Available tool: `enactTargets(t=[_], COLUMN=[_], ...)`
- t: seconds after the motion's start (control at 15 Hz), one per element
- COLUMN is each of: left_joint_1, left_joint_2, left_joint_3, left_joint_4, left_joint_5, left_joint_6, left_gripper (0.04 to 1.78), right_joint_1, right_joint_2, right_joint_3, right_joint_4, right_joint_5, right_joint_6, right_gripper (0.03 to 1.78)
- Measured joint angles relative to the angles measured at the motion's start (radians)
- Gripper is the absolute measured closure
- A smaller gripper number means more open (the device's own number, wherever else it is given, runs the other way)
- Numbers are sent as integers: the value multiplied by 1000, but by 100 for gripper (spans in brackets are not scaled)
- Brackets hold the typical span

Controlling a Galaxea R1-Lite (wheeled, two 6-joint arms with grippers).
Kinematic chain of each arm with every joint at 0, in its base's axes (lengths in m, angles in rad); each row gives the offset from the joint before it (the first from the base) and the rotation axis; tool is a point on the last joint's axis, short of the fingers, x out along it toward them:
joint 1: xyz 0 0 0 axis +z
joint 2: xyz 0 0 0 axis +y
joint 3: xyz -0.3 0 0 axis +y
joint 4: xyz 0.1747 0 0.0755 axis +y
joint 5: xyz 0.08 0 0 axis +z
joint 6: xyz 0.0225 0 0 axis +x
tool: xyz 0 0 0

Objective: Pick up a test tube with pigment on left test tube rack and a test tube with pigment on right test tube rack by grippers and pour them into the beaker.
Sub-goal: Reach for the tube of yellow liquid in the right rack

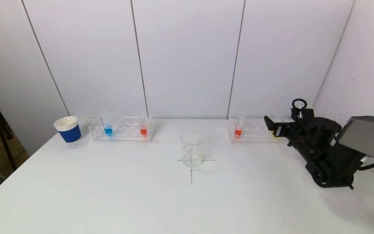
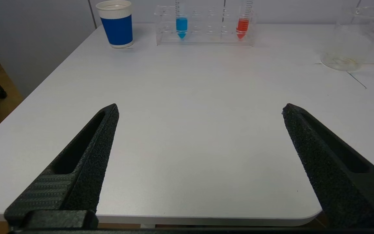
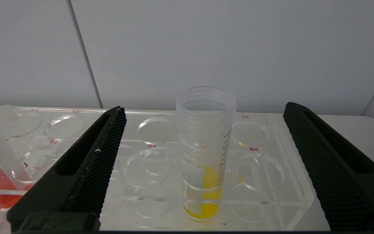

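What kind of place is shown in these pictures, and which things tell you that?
Probably a mock lab bench for robot trials: a white table with clear test tube racks holding tubes of coloured liquid, a glass beaker on a drawn cross, and plain panel walls behind.

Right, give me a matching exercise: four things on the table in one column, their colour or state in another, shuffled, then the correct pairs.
Things:
1. paper cup
2. beaker
3. tube in the right rack, framed by the right gripper
4. leftmost tube in the left rack

Colour or state:
A. holds blue liquid
B. clear, with no coloured liquid in it
C. holds yellow liquid
D. blue band, white rim

Pairs: 1-D, 2-B, 3-C, 4-A
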Motion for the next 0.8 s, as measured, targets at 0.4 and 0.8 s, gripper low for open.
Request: enactTargets(t=[0.4,0.8], left_joint_1=[0,0], left_joint_2=[0,0], left_joint_3=[0,0], left_joint_4=[0,0], left_joint_5=[0,0], left_joint_6=[0,0], left_gripper=[6,6], right_joint_1=[1,1], right_joint_2=[3,2], right_joint_3=[0,0], right_joint_4=[0,0], right_joint_5=[0,0], right_joint_6=[0,0], right_gripper=[50,135])
